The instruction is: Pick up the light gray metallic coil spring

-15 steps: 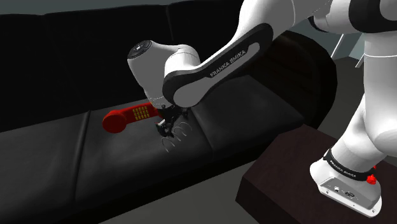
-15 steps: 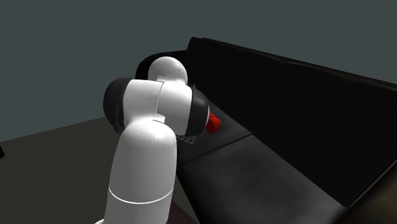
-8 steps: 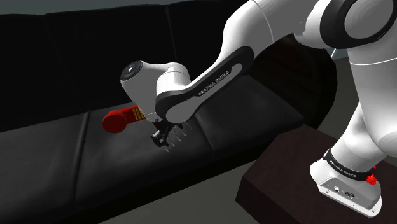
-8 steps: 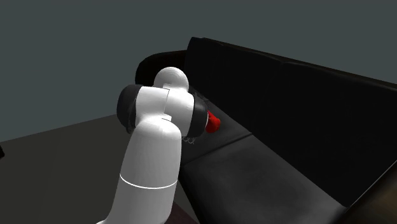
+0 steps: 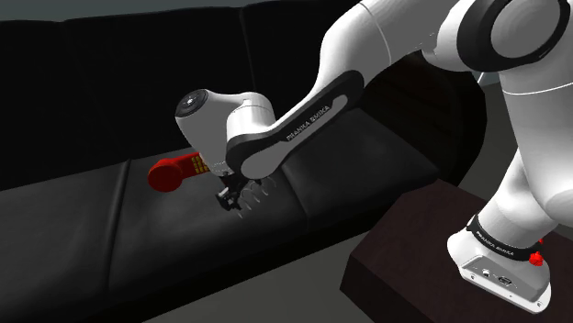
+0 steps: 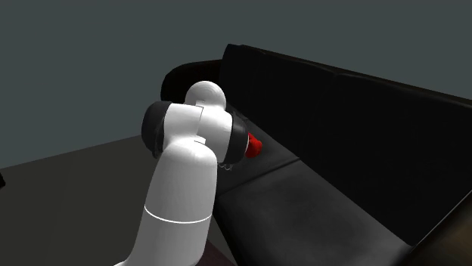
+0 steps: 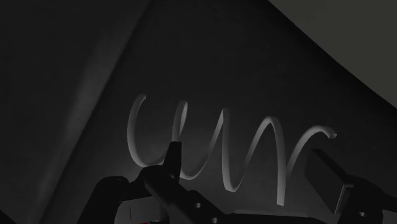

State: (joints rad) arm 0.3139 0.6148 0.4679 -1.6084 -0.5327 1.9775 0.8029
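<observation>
End effector (image 7: 245, 162) open astride the coil spring (image 7: 213, 141)
The spring lies on the sofa seat (image 5: 174, 234) between its spread fingers; the arm reaches low, wrist bent down.

Arm bent downward, hand (image 5: 232, 198) with fingers apart.

Dim, even light throughout: the black sofa (image 5: 349, 156) swallows detail while the white arm (image 5: 395, 37) shows bright.

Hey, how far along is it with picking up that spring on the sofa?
Done: the gripper is down at the coil spring on the black sofa seat. Now: its fingers stand apart, coils between them, no firm clasp evident. Left: shut and lift.
</observation>
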